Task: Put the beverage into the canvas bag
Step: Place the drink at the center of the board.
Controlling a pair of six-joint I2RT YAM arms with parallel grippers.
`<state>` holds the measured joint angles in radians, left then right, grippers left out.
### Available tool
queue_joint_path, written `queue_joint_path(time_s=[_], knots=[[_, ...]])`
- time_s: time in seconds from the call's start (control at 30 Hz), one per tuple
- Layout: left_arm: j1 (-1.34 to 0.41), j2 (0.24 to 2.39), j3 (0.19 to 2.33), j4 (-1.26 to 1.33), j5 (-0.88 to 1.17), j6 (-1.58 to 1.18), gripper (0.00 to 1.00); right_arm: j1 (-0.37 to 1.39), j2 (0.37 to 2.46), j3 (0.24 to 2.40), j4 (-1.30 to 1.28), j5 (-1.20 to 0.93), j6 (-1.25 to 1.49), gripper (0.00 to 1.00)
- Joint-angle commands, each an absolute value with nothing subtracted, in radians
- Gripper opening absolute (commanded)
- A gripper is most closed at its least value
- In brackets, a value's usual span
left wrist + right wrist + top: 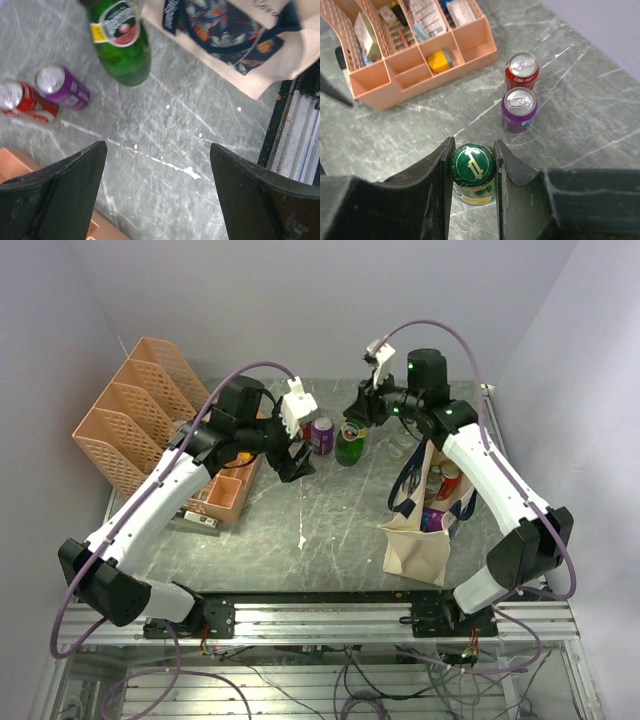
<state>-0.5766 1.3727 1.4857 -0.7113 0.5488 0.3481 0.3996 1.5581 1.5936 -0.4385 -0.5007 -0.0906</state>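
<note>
The beverage is a green glass bottle point(350, 445) point(122, 45) standing at the back middle of the table. My right gripper point(356, 416) point(473, 151) is shut on its green and gold cap point(472, 162), one finger on each side. A purple can point(322, 435) point(519, 109) and a red can point(522, 71) stand just left of the bottle. The canvas bag point(418, 540) point(250, 55) stands open at the right, with several drinks inside. My left gripper point(297, 465) point(157, 150) hangs open over bare table, left of the cans, holding nothing.
Orange file trays point(130, 410) stand at the back left. In front of them lies a low orange organizer point(225, 495) point(420, 55) with small items in it. The table's front rail point(330, 605) runs along the near edge. The walls stand close behind and to the right.
</note>
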Motion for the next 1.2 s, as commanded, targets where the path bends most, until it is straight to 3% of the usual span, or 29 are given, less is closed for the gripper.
queue_joint_path(time_s=[0.0,0.27,0.97,1.17], knots=[[-0.501,1.369,1.390,-0.544,0.483,0.181,0.94,0.432,1.549,1.537,-0.258,-0.526,-0.162,0.00],[-0.367,1.424,1.397,-0.471,0.457,0.128,0.93,0.475,1.557,1.341,-0.141,-0.539,-0.287,0.00],[-0.354,1.440,1.389,-0.453,0.499,0.144,0.88,0.549,1.575,1.137,0.029,-0.514,-0.373,0.00],[-0.354,1.451,1.396,-0.444,0.512,0.154,0.88,0.549,1.544,1.097,0.001,-0.515,-0.408,0.14]])
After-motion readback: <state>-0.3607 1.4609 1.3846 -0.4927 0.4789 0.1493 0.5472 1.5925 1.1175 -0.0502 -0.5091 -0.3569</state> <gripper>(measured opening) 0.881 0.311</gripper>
